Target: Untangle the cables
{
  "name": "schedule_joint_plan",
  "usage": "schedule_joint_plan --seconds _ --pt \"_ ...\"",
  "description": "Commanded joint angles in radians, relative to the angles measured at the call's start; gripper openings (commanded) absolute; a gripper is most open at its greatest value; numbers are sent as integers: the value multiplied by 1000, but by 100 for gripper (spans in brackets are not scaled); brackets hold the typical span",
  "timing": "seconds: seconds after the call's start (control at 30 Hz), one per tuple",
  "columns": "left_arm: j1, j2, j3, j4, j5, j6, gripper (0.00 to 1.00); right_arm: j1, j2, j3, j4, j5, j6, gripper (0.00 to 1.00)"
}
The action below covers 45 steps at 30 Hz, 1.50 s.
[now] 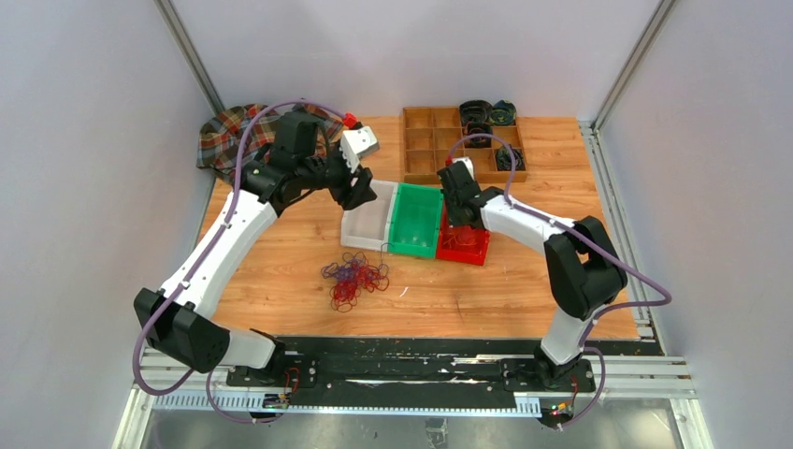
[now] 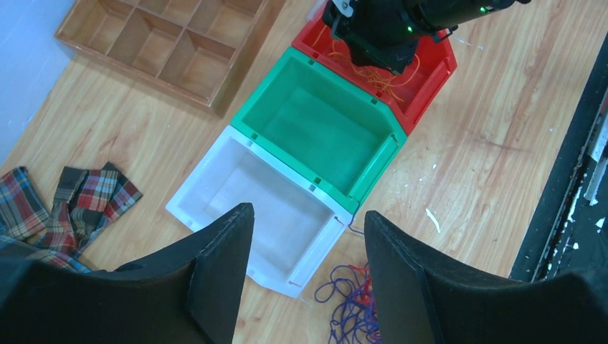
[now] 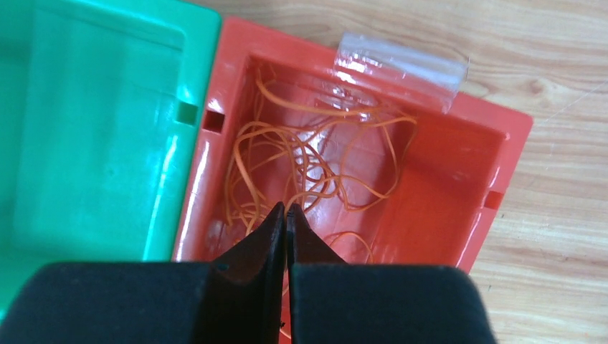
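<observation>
A tangle of blue and red cables (image 1: 355, 280) lies on the wooden table in front of three bins; it also shows in the left wrist view (image 2: 353, 301). Orange cables (image 3: 308, 161) lie loose in the red bin (image 3: 459, 179). My left gripper (image 1: 358, 192) is open and empty, high over the white bin (image 2: 204, 188), its fingertips (image 2: 236, 222) wide apart. My right gripper (image 3: 285, 209) is shut, its tips just over the orange cables inside the red bin (image 1: 472, 251). I see an orange strand between its jaws.
The green bin (image 1: 416, 220) stands between the white bin (image 1: 365, 223) and the red one. A wooden compartment tray (image 1: 430, 140) with dark cables sits behind. A plaid cloth (image 1: 224, 138) lies at the back left. Clear plastic (image 3: 401, 66) lies on the red bin's far rim.
</observation>
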Motion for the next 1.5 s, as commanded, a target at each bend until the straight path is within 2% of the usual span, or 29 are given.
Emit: schedule_joint_plan --seconds 0.0,0.07,0.13,0.3,0.47,0.73,0.9,1.0,1.1,1.17,1.27,1.37,1.47 --pt "14 -25 -10 31 38 10 62 6 24 22 -67 30 25 1" --pt "14 -22 -9 31 40 7 62 1 20 25 -85 35 43 4" --pt "16 -22 -5 23 37 14 63 -18 2 28 -103 8 68 14" --pt "20 -22 5 -26 5 50 71 -69 -96 6 -121 -73 109 55" --pt "34 -30 -3 -35 9 63 72 -69 -201 -11 -135 -122 101 72" --pt "41 -35 -7 -41 22 65 71 -71 -319 -49 -178 -118 110 73" --pt "46 -19 -32 -87 6 94 73 -64 -313 -48 -183 -133 133 63" --pt "64 -11 -101 -95 -14 112 73 -4 -332 -64 -155 -94 131 58" --pt "89 -1 -184 -89 -6 126 68 81 -377 -117 -89 -40 118 56" --pt "107 5 -237 -86 16 132 64 132 -409 -159 -45 -11 112 57" --pt "119 4 -332 -92 69 177 58 185 -457 -225 14 15 105 63" --pt "119 -3 -406 -92 157 239 57 236 -501 -290 69 48 99 68" --pt "112 22 -431 -93 222 274 57 268 -533 -334 103 71 102 69"
